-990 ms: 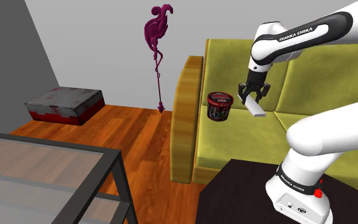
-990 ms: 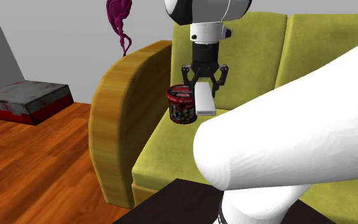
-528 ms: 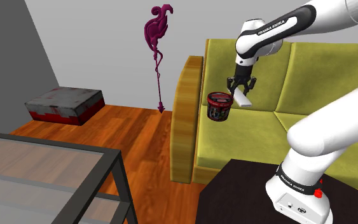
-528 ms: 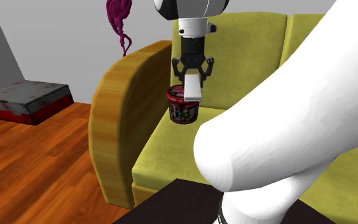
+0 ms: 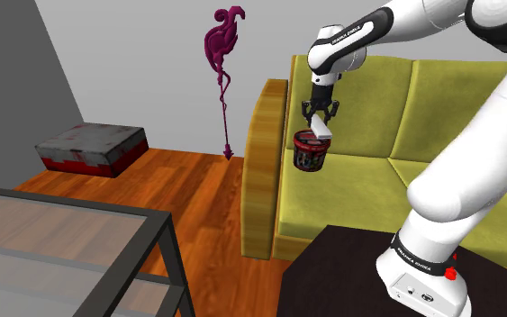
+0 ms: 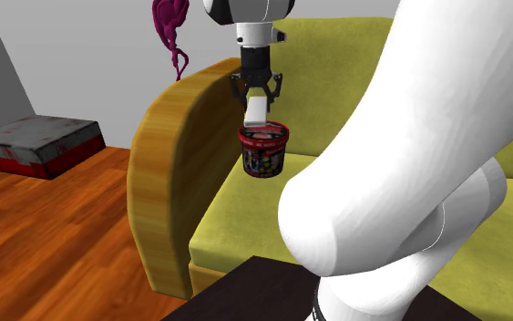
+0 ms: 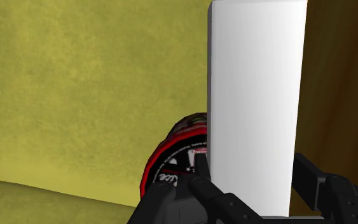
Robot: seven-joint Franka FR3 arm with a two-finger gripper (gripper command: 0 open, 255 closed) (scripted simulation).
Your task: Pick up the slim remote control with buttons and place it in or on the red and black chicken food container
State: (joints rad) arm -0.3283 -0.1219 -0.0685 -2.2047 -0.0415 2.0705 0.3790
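Lying on the wooden floor (image 5: 188,194), far from the gripper (image 5: 320,115) toward the shoulder view's left: a grey box with red sides (image 5: 91,149). Nearer the hand, about level with it and above, a magenta ornament (image 5: 221,54) on a thin stem. Next, the sofa's ochre armrest (image 5: 265,162), below the hand and just to the shoulder view's left of it.

Directly beneath the hand: the red and black container (image 5: 310,150), upright on the yellow-green sofa seat (image 5: 350,194), close beside the armrest.

Gripper points straight down, fingers (image 7: 199,172) clamped on one end of a plain white remote (image 5: 321,128). No buttons visible on it. The remote juts out roughly flat from the hand, toward the exterior cameras; its outer end reaches the container's top rim. Contact or a small gap, cannot tell.

Wrist view: white slab between the black fingers, container's red rim beyond and to one side of it.

Far below the hand, shoulder view's lower right: the dark stand (image 5: 332,279).
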